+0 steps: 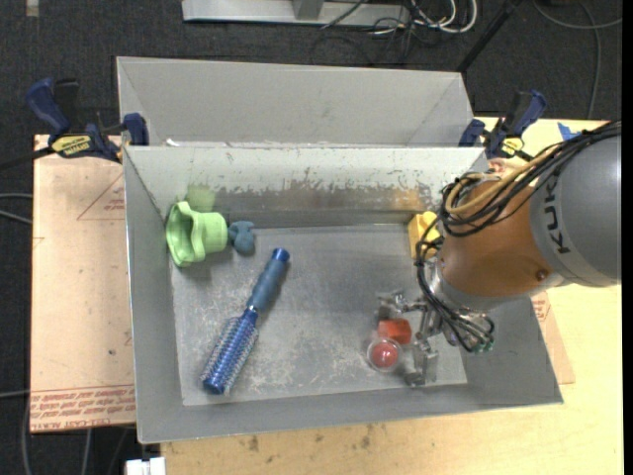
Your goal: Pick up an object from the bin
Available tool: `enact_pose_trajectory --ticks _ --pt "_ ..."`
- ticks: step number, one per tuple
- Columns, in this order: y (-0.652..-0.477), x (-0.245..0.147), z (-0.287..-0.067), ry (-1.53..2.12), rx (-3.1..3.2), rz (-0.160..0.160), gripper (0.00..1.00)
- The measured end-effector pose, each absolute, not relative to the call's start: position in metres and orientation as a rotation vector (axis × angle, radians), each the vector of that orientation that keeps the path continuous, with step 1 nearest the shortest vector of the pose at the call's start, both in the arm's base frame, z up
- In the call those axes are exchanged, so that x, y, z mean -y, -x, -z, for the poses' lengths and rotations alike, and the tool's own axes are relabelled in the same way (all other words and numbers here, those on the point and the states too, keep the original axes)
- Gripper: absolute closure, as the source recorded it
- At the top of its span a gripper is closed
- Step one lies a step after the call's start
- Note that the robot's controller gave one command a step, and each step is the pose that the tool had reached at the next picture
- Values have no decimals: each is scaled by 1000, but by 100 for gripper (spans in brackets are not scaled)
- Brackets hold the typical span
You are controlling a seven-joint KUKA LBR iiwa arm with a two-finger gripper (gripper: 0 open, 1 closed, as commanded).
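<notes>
The fingers (423,368) are seen low in the bin (297,414), close to its near right corner, under the orange cover (485,250) of the arm (584,226). They are held apart, one toward the back wall and one toward the near wall, so the opening is rather wide. Nothing is seen clamped between them.

A small red piece (394,330) lies at the mouth of the gap between the fingers, on the side away from the arm. Whether it is touched by a finger cannot be told. A clear pinkish ball (382,354) lies just beside the red piece, nearer to the front finger, and it seems to touch the piece.

A blue brush (242,325) is found well apart from the fingers, further away from the arm. It lies slanted on the floor of the bin, with the bristle head toward the near wall and the handle end toward the back wall. A green thing (195,234) is placed still further from the fingers, by the back wall in the far left corner. A small blue-grey lump (242,236) is seen just beside it, on the side facing the fingers.

Behind the fingers, toward the back wall, a yellow thing (423,231) is partly hidden by the orange cover, and its kind cannot be told.
</notes>
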State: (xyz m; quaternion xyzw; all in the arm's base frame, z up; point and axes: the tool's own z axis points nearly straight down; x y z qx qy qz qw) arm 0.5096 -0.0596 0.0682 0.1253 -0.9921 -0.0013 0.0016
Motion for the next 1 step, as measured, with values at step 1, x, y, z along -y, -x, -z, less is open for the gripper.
enact_pose_trajectory --ticks 1 --pt "-511 60 -70 -397 3117 1 100"
